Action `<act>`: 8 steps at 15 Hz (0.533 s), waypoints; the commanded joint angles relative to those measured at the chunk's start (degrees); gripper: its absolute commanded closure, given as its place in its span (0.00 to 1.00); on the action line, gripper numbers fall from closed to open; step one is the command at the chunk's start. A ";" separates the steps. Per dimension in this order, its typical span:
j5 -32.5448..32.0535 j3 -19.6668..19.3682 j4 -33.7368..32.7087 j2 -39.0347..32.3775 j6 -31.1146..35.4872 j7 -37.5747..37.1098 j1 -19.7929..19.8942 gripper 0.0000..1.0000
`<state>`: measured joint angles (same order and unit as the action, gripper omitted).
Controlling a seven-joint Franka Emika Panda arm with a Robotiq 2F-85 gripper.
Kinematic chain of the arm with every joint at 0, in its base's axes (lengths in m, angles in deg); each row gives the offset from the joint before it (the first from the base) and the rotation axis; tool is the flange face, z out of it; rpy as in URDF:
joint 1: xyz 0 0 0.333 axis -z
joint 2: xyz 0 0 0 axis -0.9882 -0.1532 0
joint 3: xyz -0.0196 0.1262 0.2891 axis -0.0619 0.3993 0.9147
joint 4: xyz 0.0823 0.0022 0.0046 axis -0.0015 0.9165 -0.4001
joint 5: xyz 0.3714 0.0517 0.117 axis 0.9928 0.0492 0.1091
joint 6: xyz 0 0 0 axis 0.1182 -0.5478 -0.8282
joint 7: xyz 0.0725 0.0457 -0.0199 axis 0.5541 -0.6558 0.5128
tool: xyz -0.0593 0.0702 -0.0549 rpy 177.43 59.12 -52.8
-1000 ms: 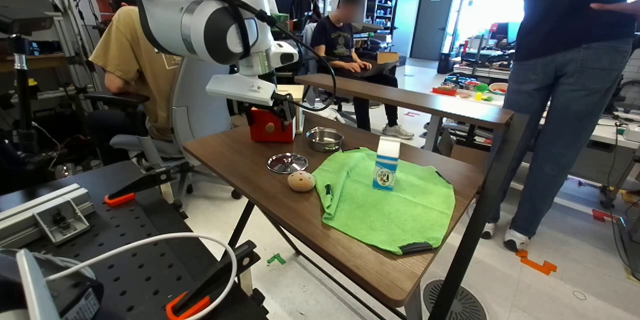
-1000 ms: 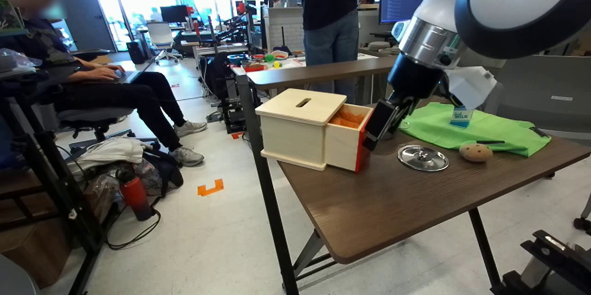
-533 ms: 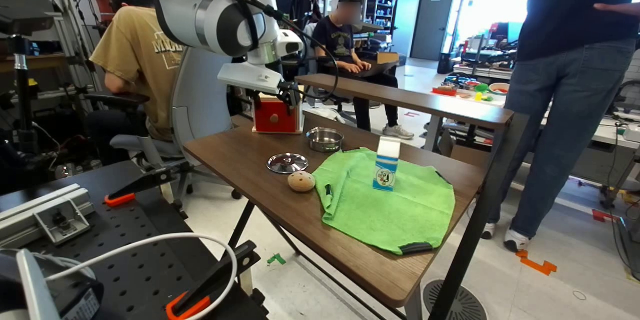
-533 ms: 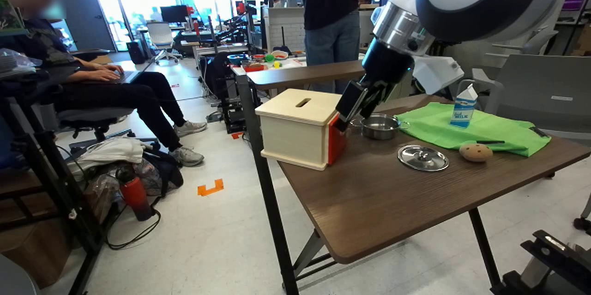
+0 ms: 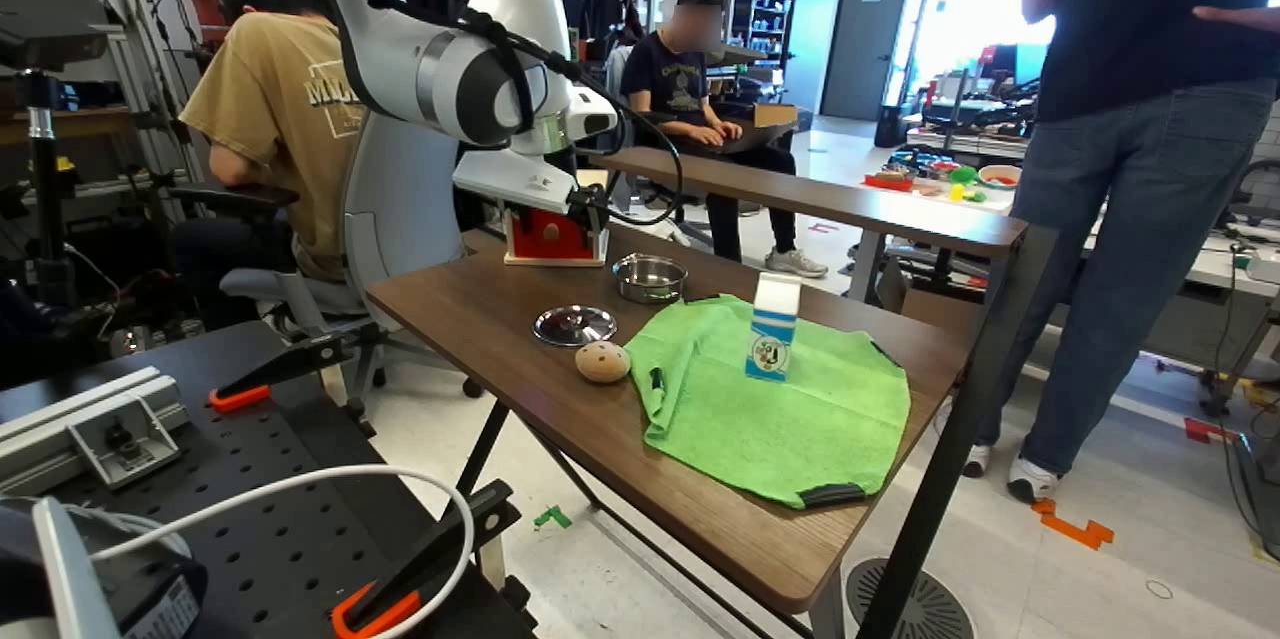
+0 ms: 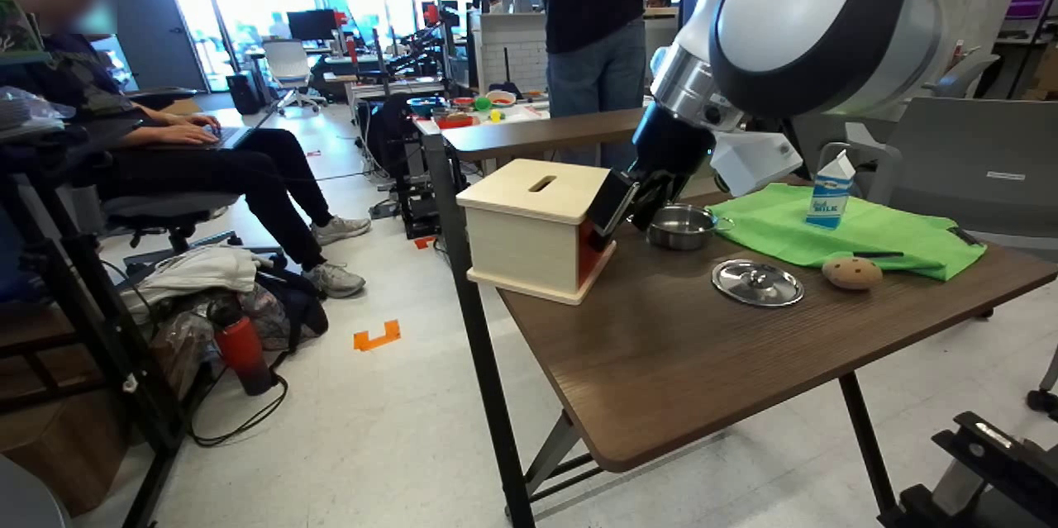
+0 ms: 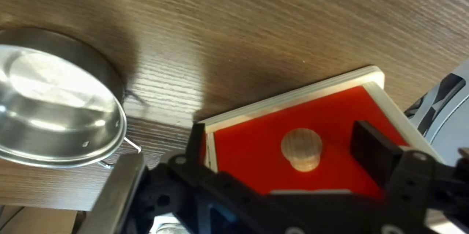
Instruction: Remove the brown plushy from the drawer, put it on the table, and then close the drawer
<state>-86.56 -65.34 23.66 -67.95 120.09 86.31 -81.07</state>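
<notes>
Two fingers (image 7: pixel 373 149) of the robot's hand (image 7: pixel 280 137) stand spread in the wrist view, one to each side of the wooden knob (image 7: pixel 302 146) and gripping nothing, at a red-fronted drawer (image 7: pixel 256 142) that has just been pushed home. A second ago we saw it jutting from its pale wooden cabinet (image 6: pixel 521 251), orange contents showing; now it sits wholly inside, and we can no longer see what it holds. The brown plushy (image 5: pixel 602 362), potato-like and dark-spotted, rests on the table (image 5: pixel 480 309) just beside the steel lid (image 5: pixel 575 325) and the green cloth (image 5: pixel 790 429), unmoved. By our reading both halves of the job look done: plushy out, drawer closed. We judge that only backing the hand away remains, with care that neither finger catches the knob and drags the drawer out again.
</notes>
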 commanded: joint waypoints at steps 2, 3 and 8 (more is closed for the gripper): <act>3.08 2.29 4.64 6.01 -6.34 -1.08 2.79 0.00; 4.36 0.34 6.35 8.17 -7.63 -3.53 1.64 0.00; 10.83 -4.61 17.12 21.80 -15.97 -11.70 0.97 0.00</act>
<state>-79.35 -66.95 32.55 -56.49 109.26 78.78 -79.31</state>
